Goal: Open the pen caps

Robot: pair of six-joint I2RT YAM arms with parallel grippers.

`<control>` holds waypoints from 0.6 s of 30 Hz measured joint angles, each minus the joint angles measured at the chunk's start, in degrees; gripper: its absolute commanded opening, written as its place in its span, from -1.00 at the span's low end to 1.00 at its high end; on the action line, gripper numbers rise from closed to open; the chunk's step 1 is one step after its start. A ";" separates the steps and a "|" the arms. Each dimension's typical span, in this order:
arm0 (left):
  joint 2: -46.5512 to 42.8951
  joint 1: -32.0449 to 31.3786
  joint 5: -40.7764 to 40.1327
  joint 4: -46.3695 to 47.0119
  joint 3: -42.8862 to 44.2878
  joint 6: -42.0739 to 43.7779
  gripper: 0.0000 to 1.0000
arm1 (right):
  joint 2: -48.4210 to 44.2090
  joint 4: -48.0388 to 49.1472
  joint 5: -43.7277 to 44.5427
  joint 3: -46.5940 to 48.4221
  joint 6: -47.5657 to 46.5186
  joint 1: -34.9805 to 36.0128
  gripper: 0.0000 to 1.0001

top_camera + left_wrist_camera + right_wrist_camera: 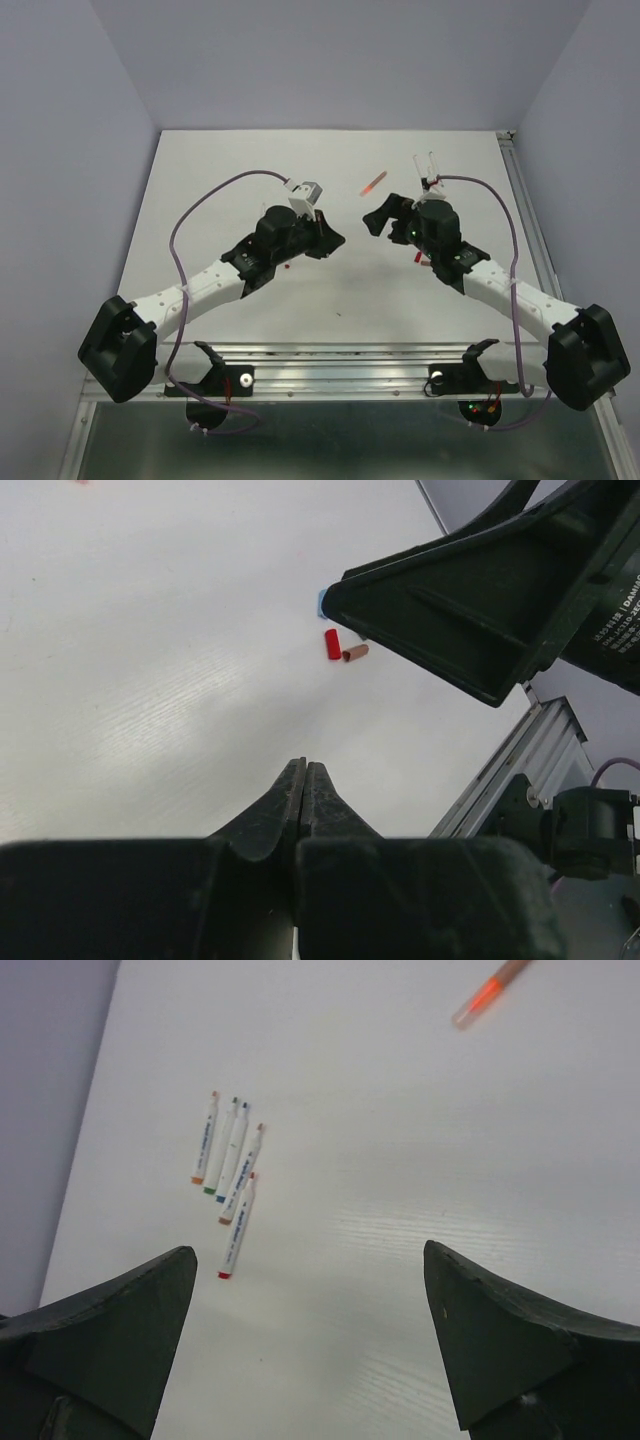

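Note:
Several white pens (228, 1160) with coloured ends lie side by side on the white table at the left of the right wrist view; the nearest has a red end (225, 1274). My right gripper (308, 1260) is open and empty, above the table and apart from them. An orange-ended pen (488, 990) lies alone farther off and also shows in the top view (372, 183). In the left wrist view a loose red cap (332, 644) and a brown cap (355, 653) lie on the table. A blue piece (321, 602) is half hidden. My left gripper (305, 767) is shut and empty.
In the top view both grippers, left (333, 238) and right (380, 214), face each other at mid-table. One finger (470, 610) of the right gripper crosses the left wrist view. The aluminium rail (340, 360) runs along the near edge. Walls close in the table's sides.

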 measured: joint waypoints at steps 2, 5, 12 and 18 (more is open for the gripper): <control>0.11 0.02 -0.70 -0.04 0.00 0.02 -1.00 | -0.15 -2.34 2.27 0.00 0.15 0.00 1.00; 0.74 0.02 -1.38 -0.31 0.00 0.04 -1.00 | -0.17 -4.70 4.26 0.00 0.37 0.00 1.00; 1.29 0.02 -3.67 -1.57 0.00 0.04 -0.95 | -0.17 -7.45 5.88 0.07 0.48 0.00 1.00; 3.32 0.02 -5.05 -3.28 1.99 2.75 0.86 | -0.22 -10.36 8.90 0.28 1.09 0.00 1.00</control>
